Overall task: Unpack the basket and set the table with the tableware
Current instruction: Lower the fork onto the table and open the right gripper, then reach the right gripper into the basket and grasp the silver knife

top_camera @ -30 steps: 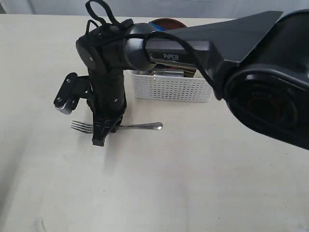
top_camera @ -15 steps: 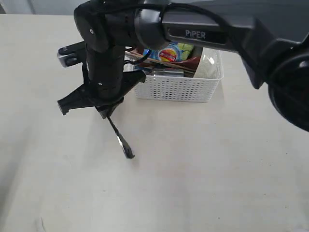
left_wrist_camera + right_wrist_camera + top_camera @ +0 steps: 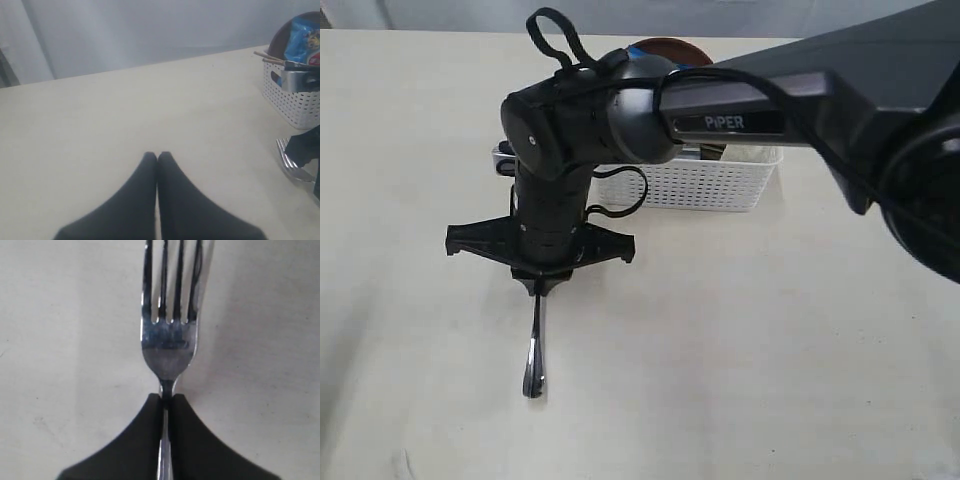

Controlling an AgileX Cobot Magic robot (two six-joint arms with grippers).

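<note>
My right gripper point(image 3: 540, 286) reaches across to the left of the white basket point(image 3: 695, 185) and points down at the table point(image 3: 740, 350). It is shut on the neck of the steel fork point(image 3: 169, 340), just behind the tines. The fork's handle point(image 3: 533, 355) sticks out toward the near edge, low over the table. In the left wrist view my left gripper point(image 3: 157, 155) is shut and empty above bare tabletop, with the fork tines point(image 3: 289, 161) off to one side. The basket point(image 3: 292, 100) holds a reddish-brown plate point(image 3: 280, 42), chopsticks point(image 3: 270, 57) and a steel piece point(image 3: 300, 80).
A blue chip bag point(image 3: 305, 37) stands in the basket against the plate. The right arm's dark body point(image 3: 800, 90) spans the upper right of the exterior view and hides much of the basket. The left arm does not show in the exterior view.
The right gripper has swivelled with the fork: a second ago it lay crosswise with tines to the left, now its handle points at the near edge.
</note>
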